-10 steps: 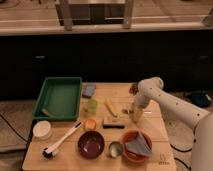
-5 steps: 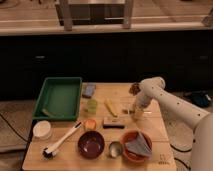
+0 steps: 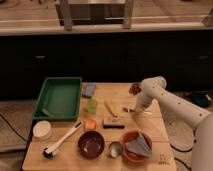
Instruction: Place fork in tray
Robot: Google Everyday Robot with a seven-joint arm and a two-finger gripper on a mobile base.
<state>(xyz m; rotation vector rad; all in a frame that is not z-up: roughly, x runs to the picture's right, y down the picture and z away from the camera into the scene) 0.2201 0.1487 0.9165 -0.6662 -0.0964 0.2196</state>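
Fork placement is what I am working on, and from what I can see it is at an early stage: the green tray (image 3: pixel 56 97) at the far left of the counter (image 3: pixel 155 131) holds no fork, only a small pale scrap near its front left corner. Taking the tray as my landmark, a white cup (image 3: pixel 42 130) sits just in front of it, and a white-handled brush (image 3: pixel 61 142) lies in front and slightly right. A small blue-grey block (image 3: pixel 89 90) rests just right of the tray's far corner, with a green cup (image 3: pixel 91 105) near the tray's right rim and a small orange thing (image 3: pixel 90 123) in front of that. Further right lie a yellow stick (image 3: pixel 111 106), a dark rectangular block (image 3: pixel 114 122), a reddish-brown bowl (image 3: pixel 91 144), a small metal cup (image 3: pixel 116 148) and an orange bowl (image 3: pixel 136 146) with grey cloth in it. Well to the right of the tray, the gripper (image 3: pixel 136 108) is down at the counter; I cannot tell how it is set. The fork (image 3: pixel 128 109) seems to be the thin dark sliver at its fingertips, still on the wood. I judge at least the carry and release remain. The counter is pale wood; behind it run dark cabinets under a long ledge.
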